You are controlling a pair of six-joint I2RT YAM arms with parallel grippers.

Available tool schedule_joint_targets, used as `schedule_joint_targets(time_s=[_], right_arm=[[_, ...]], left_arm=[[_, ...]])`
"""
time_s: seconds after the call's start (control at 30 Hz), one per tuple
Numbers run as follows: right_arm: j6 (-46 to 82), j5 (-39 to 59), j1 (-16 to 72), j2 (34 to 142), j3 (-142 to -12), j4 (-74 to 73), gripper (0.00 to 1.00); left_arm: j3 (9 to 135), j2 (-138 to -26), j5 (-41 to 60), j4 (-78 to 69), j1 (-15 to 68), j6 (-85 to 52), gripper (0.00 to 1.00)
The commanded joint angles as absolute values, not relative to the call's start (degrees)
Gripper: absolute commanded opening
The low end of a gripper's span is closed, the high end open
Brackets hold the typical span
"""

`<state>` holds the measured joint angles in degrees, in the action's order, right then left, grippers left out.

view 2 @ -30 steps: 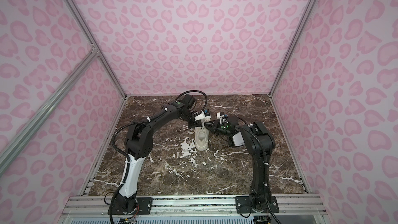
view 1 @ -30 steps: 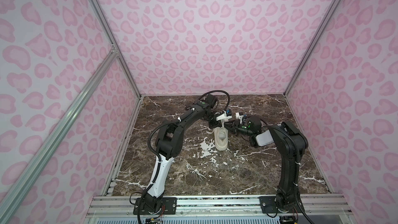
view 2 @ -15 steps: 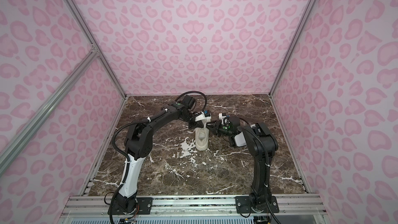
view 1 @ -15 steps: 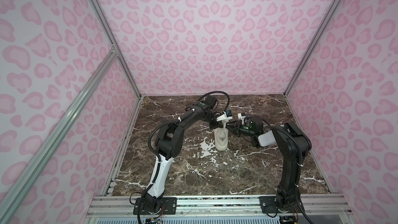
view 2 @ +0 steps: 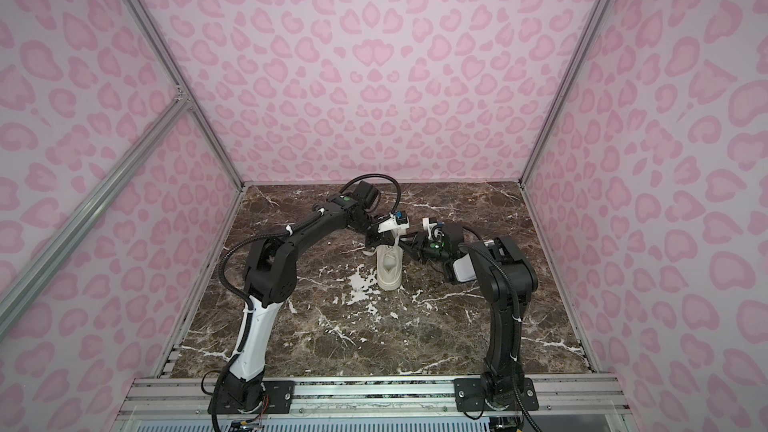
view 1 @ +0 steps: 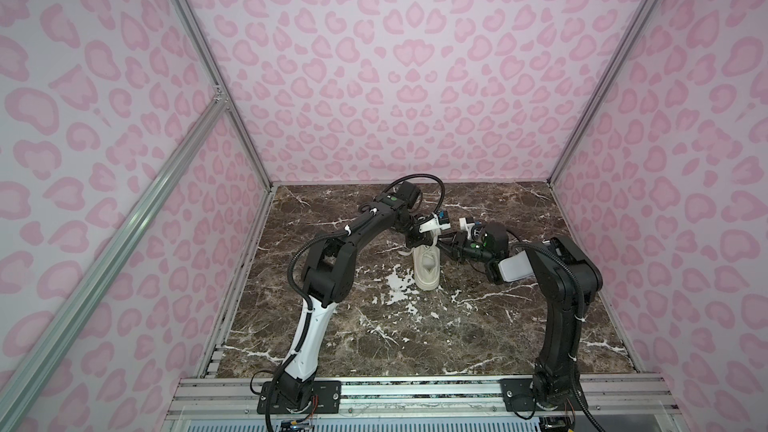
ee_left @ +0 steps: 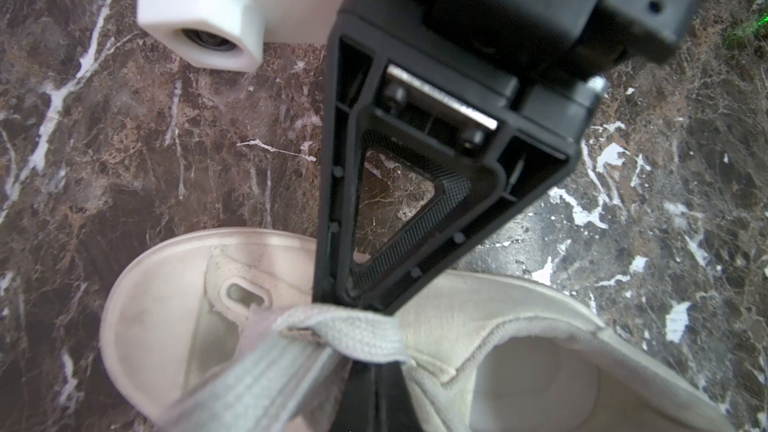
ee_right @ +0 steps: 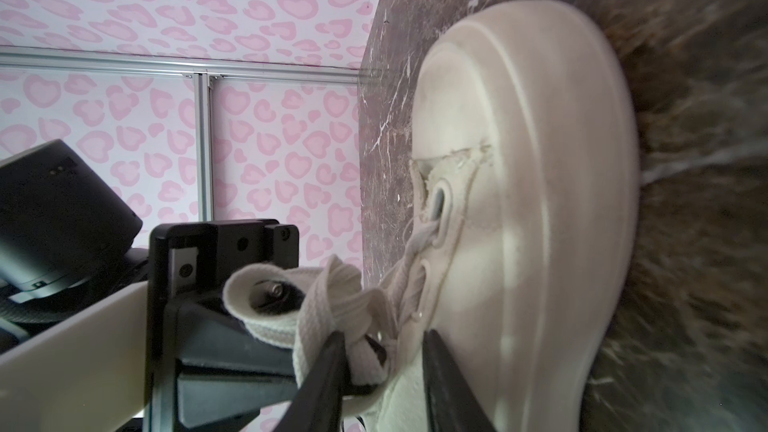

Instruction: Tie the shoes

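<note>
Compared with a second ago, my right gripper (ee_right: 384,336) has shifted slightly to the right in both top views. The sneaker (view 1: 427,272) has not moved; it sits in the middle of the table (view 1: 374,338), toe toward the back wall. The right gripper's fingers stand apart, with the lace (ee_left: 345,326) lying against one of them. My left gripper (view 1: 419,241), over the toe, is pressed together, with that lace looped around its fingers. In both top views the arms cover the toe, and I cannot trace the lace ends.
</note>
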<state>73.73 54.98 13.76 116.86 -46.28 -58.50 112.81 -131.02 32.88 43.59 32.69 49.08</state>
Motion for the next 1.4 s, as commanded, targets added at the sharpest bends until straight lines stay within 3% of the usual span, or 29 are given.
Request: schedule_joint_targets(time_s=[0.0,0.6,0.97,1.37], right_arm=[[73.74,55.91,13.71,116.85,-46.54,-59.45,0.35],[76.64,57.82,14.79,119.33,-47.57,-62.63,0.25],[76.57,57.23,14.88,119.27,-46.84,-62.41,0.0],[75.77,56.89,14.33,119.08,-47.66,-61.08,0.0]], left_arm=[[113.03,-131.45,32.88,45.18,32.7,49.83,0.03],[113.64,-132.31,32.47,45.5,32.65,49.23,0.04],[114.52,-132.06,32.86,44.91,32.43,47.54,0.04],[108.64,-128.22,33.09,42.49,31.56,49.11,0.19]])
